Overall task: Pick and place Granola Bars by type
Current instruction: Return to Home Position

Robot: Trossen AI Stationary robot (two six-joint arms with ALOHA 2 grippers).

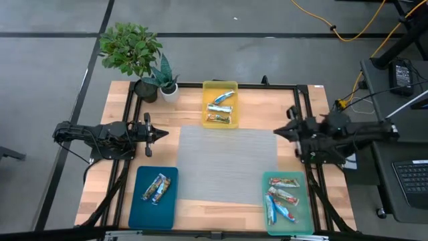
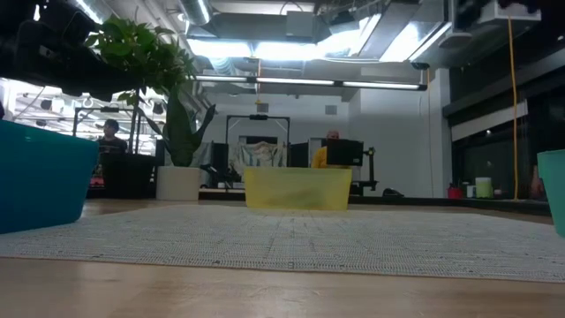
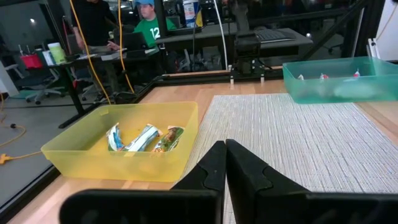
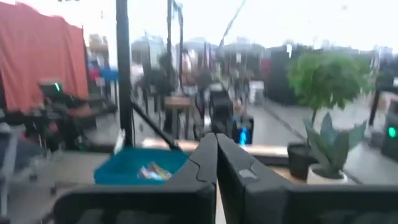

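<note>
Homing: left gripper (image 1: 162, 133) pinched together, right gripper (image 1: 276, 132) apparently likewise through blur; I would retract both slowly, level above the mat (image 1: 227, 164).

Floor: grey concrete (image 1: 53, 67) crossed by dark seams, with a yellow cable (image 1: 332, 27) trailing over it. Ceiling: exposed ducts and strip lights (image 2: 309, 83). Dark side desk (image 1: 378, 171) with keyboard (image 1: 409, 177). Orange partition (image 4: 43, 56). Person in green shirt (image 3: 148, 30) at a far desk.

Yellow bin (image 1: 219, 86), dark blue bin (image 1: 152, 214), pale green bin (image 1: 305, 209); grey woven mat (image 1: 227, 161); light wood table (image 1: 187, 104); blue, white, red bars (image 1: 281, 196).
</note>
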